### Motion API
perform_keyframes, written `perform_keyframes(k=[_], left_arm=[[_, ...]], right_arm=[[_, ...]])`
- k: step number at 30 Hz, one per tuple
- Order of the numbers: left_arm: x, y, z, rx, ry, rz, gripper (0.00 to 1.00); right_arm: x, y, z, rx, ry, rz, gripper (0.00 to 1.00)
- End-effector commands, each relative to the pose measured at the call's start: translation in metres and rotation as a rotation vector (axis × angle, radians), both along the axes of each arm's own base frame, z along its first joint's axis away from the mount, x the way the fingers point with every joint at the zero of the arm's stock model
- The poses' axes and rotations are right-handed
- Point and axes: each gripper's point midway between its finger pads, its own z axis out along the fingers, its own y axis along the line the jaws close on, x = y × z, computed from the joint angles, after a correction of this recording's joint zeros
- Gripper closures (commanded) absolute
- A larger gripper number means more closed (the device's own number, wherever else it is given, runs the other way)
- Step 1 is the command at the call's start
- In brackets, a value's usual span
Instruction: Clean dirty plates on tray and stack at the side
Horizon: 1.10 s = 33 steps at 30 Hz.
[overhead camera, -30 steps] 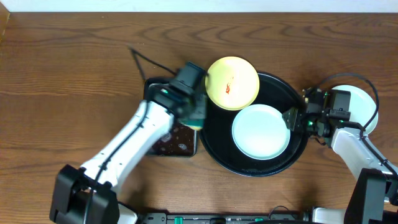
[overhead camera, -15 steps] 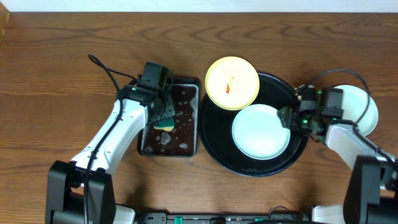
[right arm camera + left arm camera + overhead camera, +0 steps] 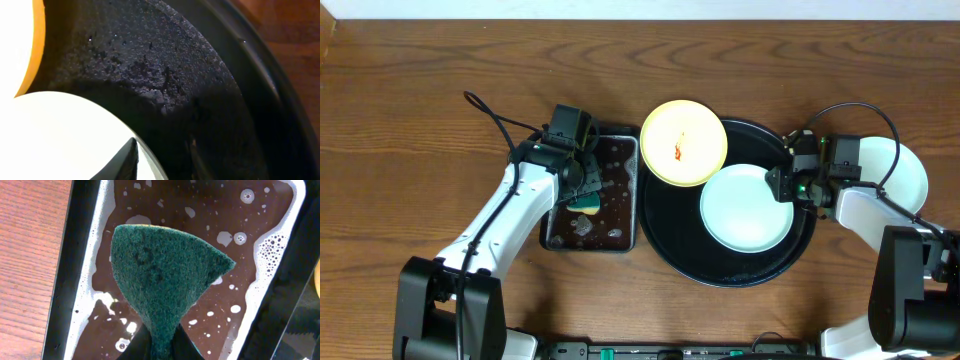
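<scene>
Plate-to-finger geometry, right side: the pale blue-white plate (image 3: 745, 208) lies inward of my right fingers (image 3: 788, 186), toward my left, and its near rim meets them at the tray's right edge. In the right wrist view one dark fingertip (image 3: 129, 159) sits over that white rim. The opposing finger is hidden, so I cannot tell whether the pinch is closed on it. The plate is round, so it has no long axis and any approach is radial across the rim. My right arm is clearly the nearer one. My left fingers (image 3: 580, 186) are well apart across the round black tray (image 3: 670, 235), clenched on the green sponge (image 3: 162, 275) above the soapy rectangular tray (image 3: 617, 222). The blue-white plate sits flat in the tray, right of centre, and shows no smear from overhead. The yellow plate (image 3: 683, 143) overhangs the tray's far-left rim with a red smear (image 3: 677, 151) at centre. A third pale plate (image 3: 908, 172) rests on the worktop (image 3: 420, 100) beside my right arm. Judgement: the next lift depends on the rim pinch.
</scene>
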Motion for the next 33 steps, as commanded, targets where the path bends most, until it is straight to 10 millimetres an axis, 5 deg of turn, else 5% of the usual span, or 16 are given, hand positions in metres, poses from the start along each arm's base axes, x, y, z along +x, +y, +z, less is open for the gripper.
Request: perform_keyframes(k=[1,7,15,33], left_arm=[[0.001,0.004,0.004,0.010,-0.015,0.003,0.92],[0.001,0.004,0.003,0.011,-0.015,0.003,0.92],[0.001,0.004,0.003,0.010,-0.015,0.003,0.92],[0.001,0.004,0.004,0.009,-0.017,0.003,0.92]], right_arm=[[-0.045,0.008,-0.041,0.010,0.190,0.010,0.77],[-0.058,0.008,-0.044,0.010,0.247,0.006,0.99],[-0.059,0.002,-0.031,0.010,0.236,-0.016,0.99],[-0.030,-0.033,0.101,-0.236,-0.190,-0.131,0.99]])
